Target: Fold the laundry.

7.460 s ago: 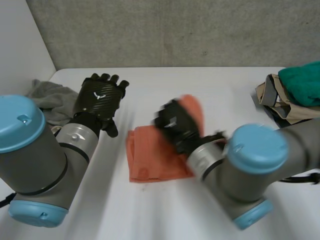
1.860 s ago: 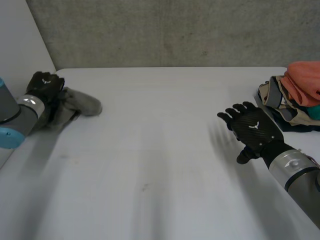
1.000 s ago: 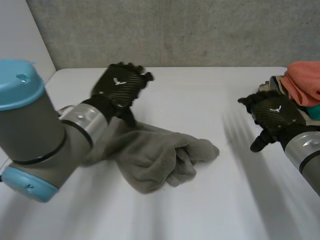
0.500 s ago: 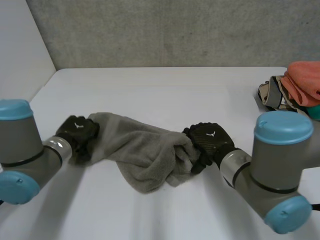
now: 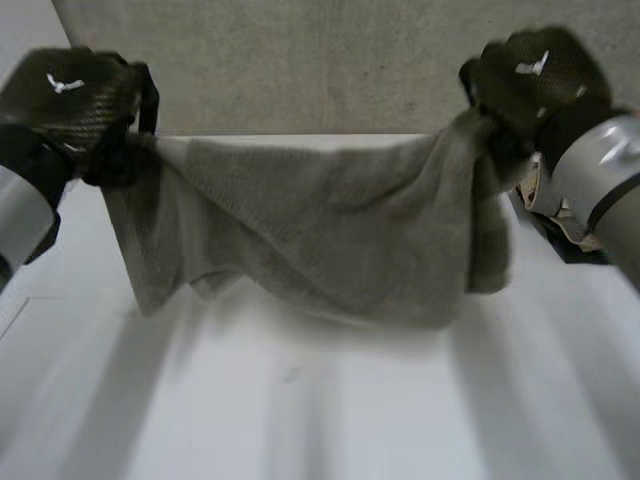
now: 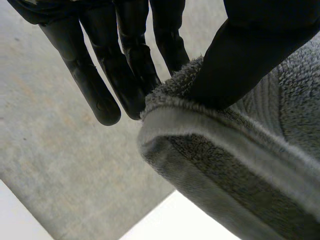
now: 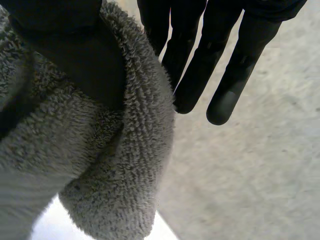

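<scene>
The towel point(image 5: 330, 230) is plain grey all over, without any print; its pile is fluffy, and along the hem runs a smoother band of the same grey. My left hand point(image 5: 70, 100) and my right hand point(image 5: 530, 75) are black with a fine woven pattern, each with a small white mark on its back. The table point(image 5: 300, 420) is white. The wall point(image 5: 320, 60) is speckled grey. My right arm point(image 5: 600, 170) is silver-grey.

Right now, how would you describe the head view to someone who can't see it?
A grey towel hangs spread and sagging over a white table, pinched at one upper end by the left hand and at the other by the right hand.
</scene>
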